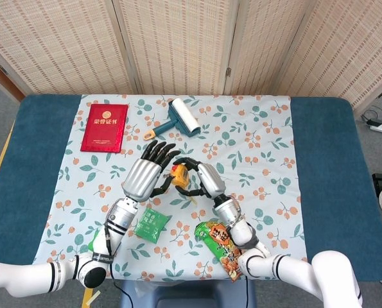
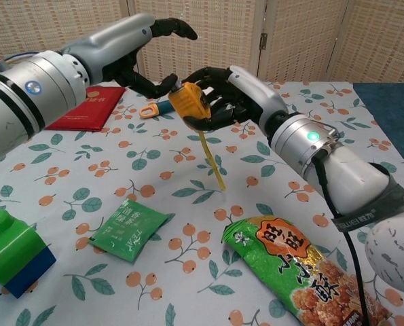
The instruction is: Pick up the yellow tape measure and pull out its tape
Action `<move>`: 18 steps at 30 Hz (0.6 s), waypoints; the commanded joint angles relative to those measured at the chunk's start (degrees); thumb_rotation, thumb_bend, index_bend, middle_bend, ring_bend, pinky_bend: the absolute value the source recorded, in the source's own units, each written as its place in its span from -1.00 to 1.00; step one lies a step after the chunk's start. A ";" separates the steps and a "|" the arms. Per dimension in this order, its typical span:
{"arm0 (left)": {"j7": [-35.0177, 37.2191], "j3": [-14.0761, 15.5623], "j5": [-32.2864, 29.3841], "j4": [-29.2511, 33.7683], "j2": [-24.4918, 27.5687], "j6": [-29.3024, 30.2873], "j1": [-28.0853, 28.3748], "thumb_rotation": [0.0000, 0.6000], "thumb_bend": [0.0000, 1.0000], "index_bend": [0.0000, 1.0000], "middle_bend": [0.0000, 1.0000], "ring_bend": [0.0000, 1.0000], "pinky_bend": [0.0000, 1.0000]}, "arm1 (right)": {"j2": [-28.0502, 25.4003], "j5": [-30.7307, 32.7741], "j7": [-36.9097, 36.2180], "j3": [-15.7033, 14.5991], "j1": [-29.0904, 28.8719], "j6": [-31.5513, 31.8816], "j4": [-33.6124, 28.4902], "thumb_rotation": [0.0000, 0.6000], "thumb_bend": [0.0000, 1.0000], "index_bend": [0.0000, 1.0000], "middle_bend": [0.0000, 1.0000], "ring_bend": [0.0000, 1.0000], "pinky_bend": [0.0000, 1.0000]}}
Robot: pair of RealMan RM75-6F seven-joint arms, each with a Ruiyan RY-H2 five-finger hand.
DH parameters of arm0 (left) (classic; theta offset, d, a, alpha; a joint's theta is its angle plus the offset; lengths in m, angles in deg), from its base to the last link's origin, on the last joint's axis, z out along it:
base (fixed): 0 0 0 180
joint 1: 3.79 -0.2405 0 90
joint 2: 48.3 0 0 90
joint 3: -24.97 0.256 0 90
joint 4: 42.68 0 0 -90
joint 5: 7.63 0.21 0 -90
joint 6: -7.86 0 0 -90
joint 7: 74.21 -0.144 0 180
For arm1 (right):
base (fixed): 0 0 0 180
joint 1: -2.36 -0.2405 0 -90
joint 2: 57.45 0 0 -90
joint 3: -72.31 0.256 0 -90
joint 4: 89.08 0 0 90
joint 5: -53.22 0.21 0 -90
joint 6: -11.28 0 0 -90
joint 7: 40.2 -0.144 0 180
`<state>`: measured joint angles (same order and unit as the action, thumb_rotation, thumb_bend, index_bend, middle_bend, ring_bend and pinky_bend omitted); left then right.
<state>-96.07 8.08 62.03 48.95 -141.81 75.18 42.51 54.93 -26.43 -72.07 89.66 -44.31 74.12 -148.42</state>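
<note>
Right hand (image 2: 218, 95) grips yellow plastic tape measure (image 2: 189, 104) mid-frame, tape hanging; left hand (image 2: 147, 51) beside it, fingers closing, thumb at its top.

Gold characters 荣誉证书 show on the red certificate booklet (image 1: 104, 127), lying flat, well beyond the left hand's fingertips (image 1: 157, 149). White Chinese print sits on the green tea sachet (image 2: 130, 228), well below both hands' fingers, too small to read. The snack bag (image 2: 301, 270), near the right forearm and well behind its fingers, carries big Chinese characters on an orange oval, not clear enough to make out.
</note>
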 commanded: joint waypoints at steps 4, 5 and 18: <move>-0.20 0.07 -0.18 0.00 0.15 -0.14 0.09 1.00 0.18 -0.10 -0.76 -0.82 -1.00 | -0.16 0.06 -0.15 0.16 0.02 0.08 -0.21 1.00 -0.15 0.14 -0.05 -0.08 -0.30; -0.26 0.11 -0.12 -0.05 0.13 -0.12 0.13 1.00 0.19 -0.06 -0.76 -0.82 -1.00 | -0.20 0.04 -0.17 0.17 0.02 0.12 -0.29 1.00 -0.15 0.14 -0.05 -0.08 -0.30; 0.59 0.10 0.32 -1.12 -0.14 0.85 -0.10 1.00 0.22 0.15 -0.68 -0.78 -1.00 | -1.32 0.20 0.76 0.14 0.58 0.48 -1.07 1.00 -0.15 0.14 -0.05 -0.08 -0.30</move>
<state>-95.63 8.23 62.23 47.96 -141.85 75.88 42.46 53.80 -26.23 -71.53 89.87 -43.81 74.61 -149.36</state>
